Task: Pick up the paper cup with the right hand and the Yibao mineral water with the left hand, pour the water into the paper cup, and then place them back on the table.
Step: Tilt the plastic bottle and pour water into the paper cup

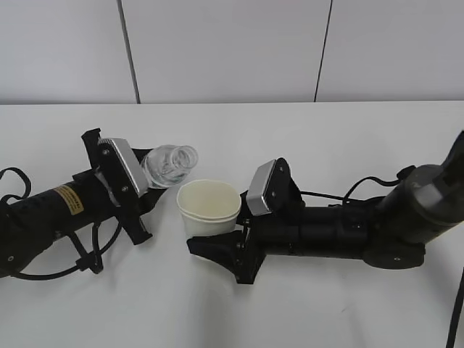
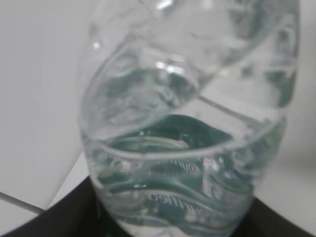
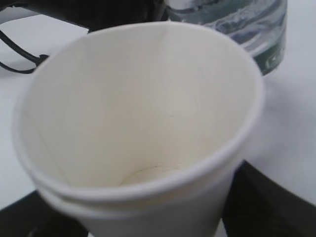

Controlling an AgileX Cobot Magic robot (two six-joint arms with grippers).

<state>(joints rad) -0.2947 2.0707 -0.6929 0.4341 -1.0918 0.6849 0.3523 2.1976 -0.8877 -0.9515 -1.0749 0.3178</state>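
We see the left hand (image 1: 148,196) reaching in from the left edge of the table (image 1: 326,130), its yellow sticker (image 1: 69,199) showing on the black body. It is clamped on the bottle (image 1: 170,165), which leans to the right with its open mouth up by the cup (image 1: 209,206). The mouth sits just beside the cup's rim on the left, slightly above it; we cannot tell whether the two touch.

In the left wrist view the bottle (image 2: 190,123) fills nearly the whole frame, clear and ribbed, with the green label (image 2: 182,197) low down near the dark base of the gripper. Water lies inside, its surface slanted against the bottle's wall.

The right hand (image 1: 217,243) comes in from the right side and is closed around the cup, fingers on either side of its lower part. The cup stands roughly upright, its mouth open toward the camera. Whether its base rests on the table or is lifted just off it, we cannot tell.

In the right wrist view we look down into the cup (image 3: 138,113). Its cream inner wall looks dry, and the bottom, only partly visible, shows no clear water. The bottle (image 3: 237,24) stands just beyond the cup's far rim, label side toward us. A black cable (image 3: 17,54) lies on the table at upper left.
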